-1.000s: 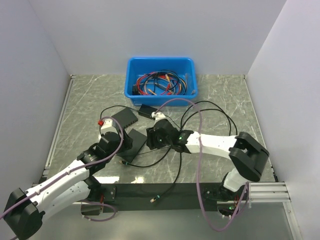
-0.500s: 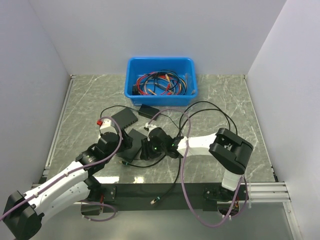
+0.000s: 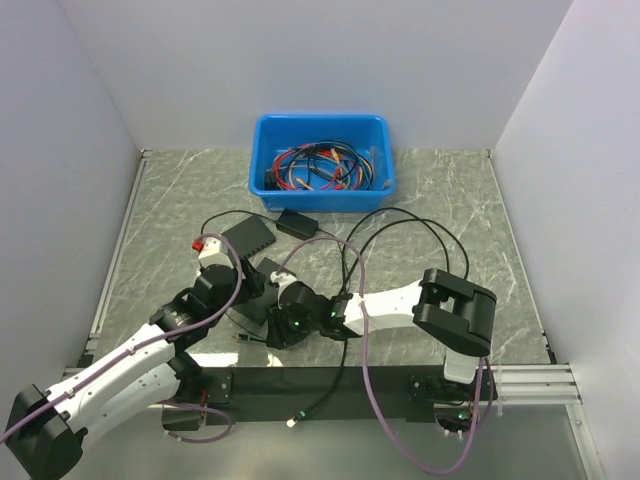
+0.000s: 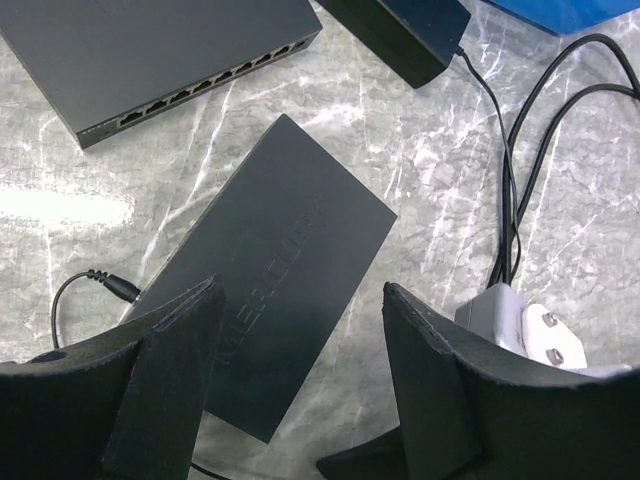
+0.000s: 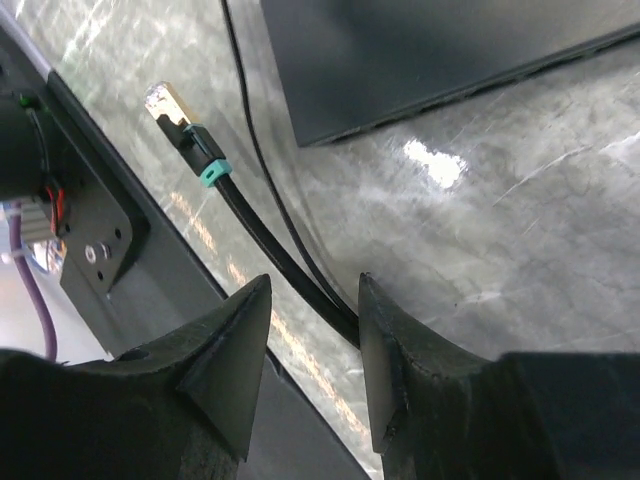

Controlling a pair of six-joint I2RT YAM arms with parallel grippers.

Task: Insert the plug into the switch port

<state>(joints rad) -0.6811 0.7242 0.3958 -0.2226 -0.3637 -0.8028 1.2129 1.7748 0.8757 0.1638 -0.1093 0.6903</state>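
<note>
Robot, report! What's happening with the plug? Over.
Left pincer open, empty. Right pincer open, straddling black cable. Plug on table, unplugged.

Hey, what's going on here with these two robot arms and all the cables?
Two robot arms are working on plugging a cable into a network switch. The right gripper is low over the table, its open fingers either side of a thin black cable, a little behind the brass-tipped plug, which lies loose. The left gripper hangs open over a flat black switch. The plug is not in any port yet.
</note>
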